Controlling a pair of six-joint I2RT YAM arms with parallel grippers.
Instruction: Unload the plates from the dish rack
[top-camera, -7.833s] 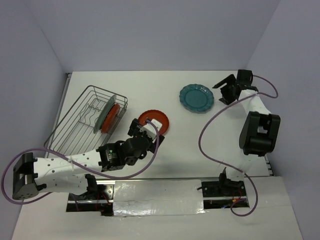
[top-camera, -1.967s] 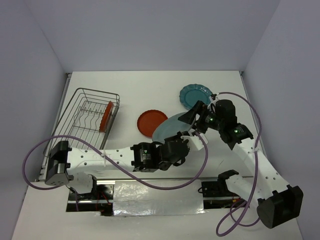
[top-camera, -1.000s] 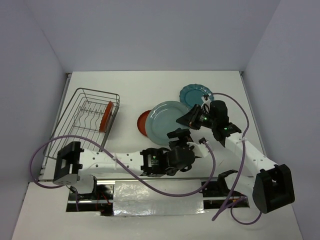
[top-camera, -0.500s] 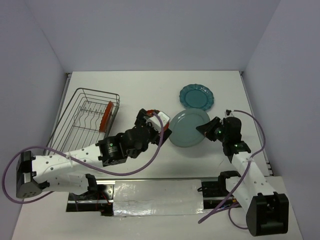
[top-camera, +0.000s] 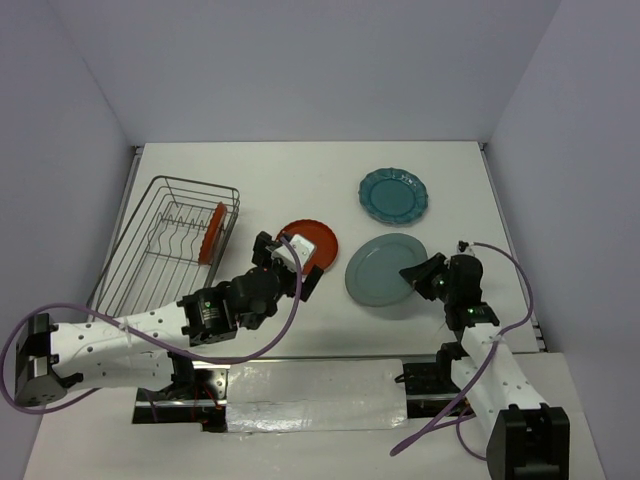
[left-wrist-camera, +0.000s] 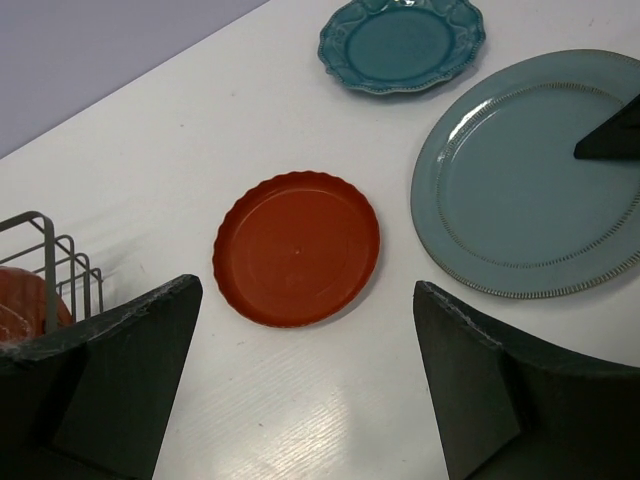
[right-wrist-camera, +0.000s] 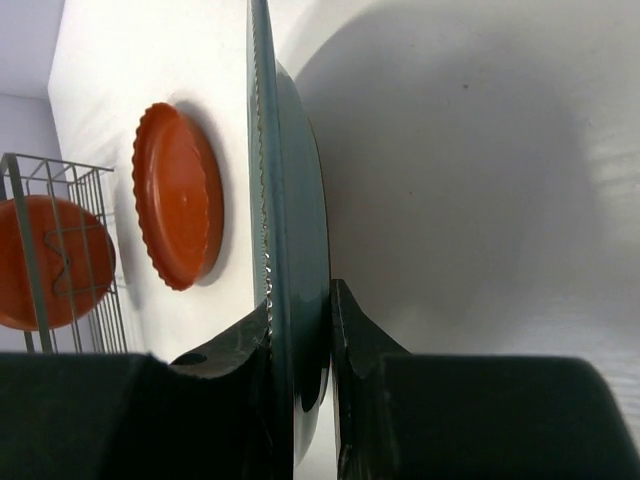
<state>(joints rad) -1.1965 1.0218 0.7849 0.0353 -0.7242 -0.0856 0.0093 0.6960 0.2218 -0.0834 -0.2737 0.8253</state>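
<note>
Right claw (right-wrist-camera: 300, 312) grips the grey-teal plate (right-wrist-camera: 297, 180) by its rim, clear only in its wrist view; left claw (left-wrist-camera: 305, 292) gapes empty.

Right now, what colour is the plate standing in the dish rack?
The plate is red-orange, clearest in the top external view.

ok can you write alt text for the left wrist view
The open left hand hovers over a small red-orange plate lying flat on the table. A large grey-teal plate lies to its right, a scalloped teal plate beyond, and a corner of the dish rack, holding another red-orange plate, shows at left.
</note>
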